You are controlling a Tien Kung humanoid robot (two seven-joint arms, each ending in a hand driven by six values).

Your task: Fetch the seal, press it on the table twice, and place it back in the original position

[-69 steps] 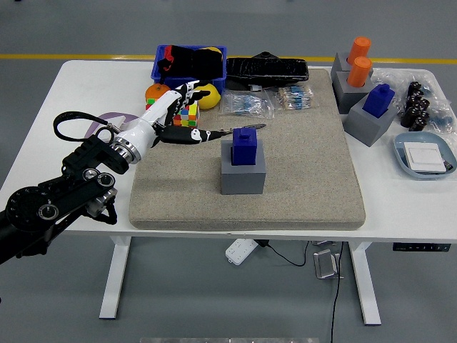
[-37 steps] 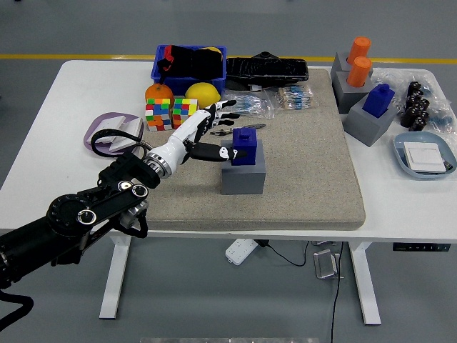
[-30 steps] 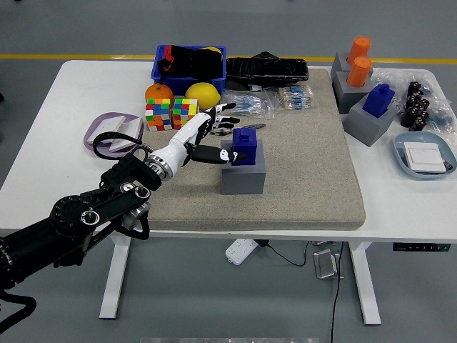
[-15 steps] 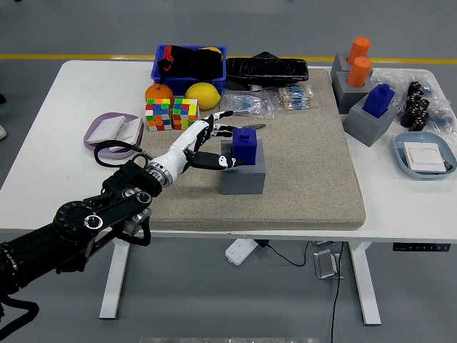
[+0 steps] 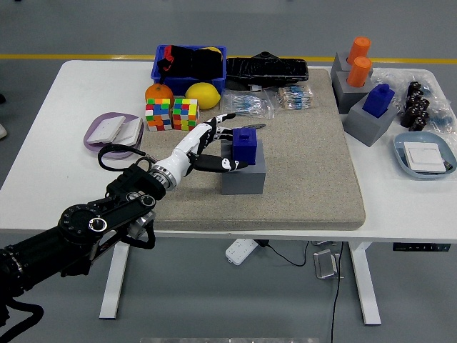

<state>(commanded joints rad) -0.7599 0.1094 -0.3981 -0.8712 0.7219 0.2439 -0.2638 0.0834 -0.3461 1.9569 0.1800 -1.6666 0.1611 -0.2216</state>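
Seal (image 5: 245, 145): blue block in grey base (image 5: 243, 174), mat centre. Left robot hand (image 5: 213, 145) at its 9 o'clock, fingers spread, not yet clamped. Likely rigid, light, smooth; pinch opposite flat sides, lift straight up.

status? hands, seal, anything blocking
Left hand at the blue seal, fingers spread around it, not clearly gripping. Right hand out of view. Seal sits upright on its grey base, mid mat. Nothing blocking.
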